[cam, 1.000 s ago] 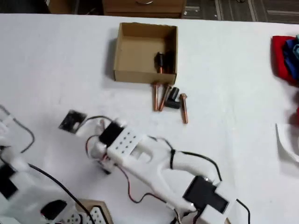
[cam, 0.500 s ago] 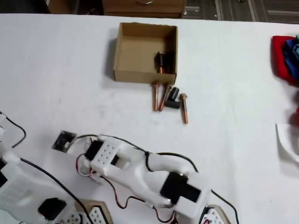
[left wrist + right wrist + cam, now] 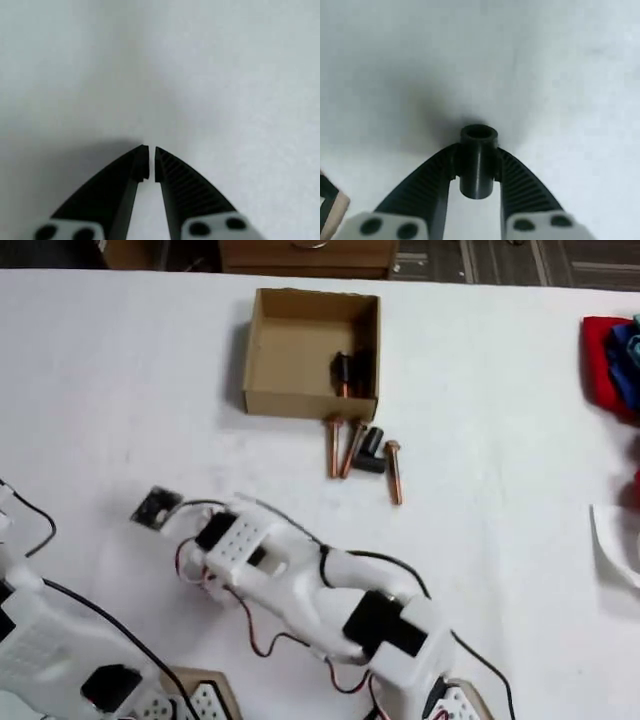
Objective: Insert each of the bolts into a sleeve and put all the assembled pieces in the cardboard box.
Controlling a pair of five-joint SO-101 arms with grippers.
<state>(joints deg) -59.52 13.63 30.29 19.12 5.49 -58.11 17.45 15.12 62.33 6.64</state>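
R gripper (image 3: 476,161) is clamped on a black sleeve (image 3: 478,150). The pads grip both flanks and the open bore end sits at the tips, clear of the fingers. That's prob. so a bolt can go in w/o anything blocking the hole. Under it is plain white table (image 3: 555,70).

L gripper (image 3: 149,162) has its tips nearly together w/ just a thin slit and nothing between. It looks parked, not working.

In the high view the right arm (image 3: 300,580) lies low over the table. Three copper bolts (image 3: 333,447) (image 3: 352,448) (image 3: 393,472) lie well apart from its gripper, just outside the cardboard box (image 3: 310,405). Two more sleeves lie between two of them. Two assembled pieces are in the box.

Est. approx. 2 of 5 done. Next, L gripper likely has to spread and fetch a bolt for the held sleeve. The risk is the bolt meeting the bore off-axis.
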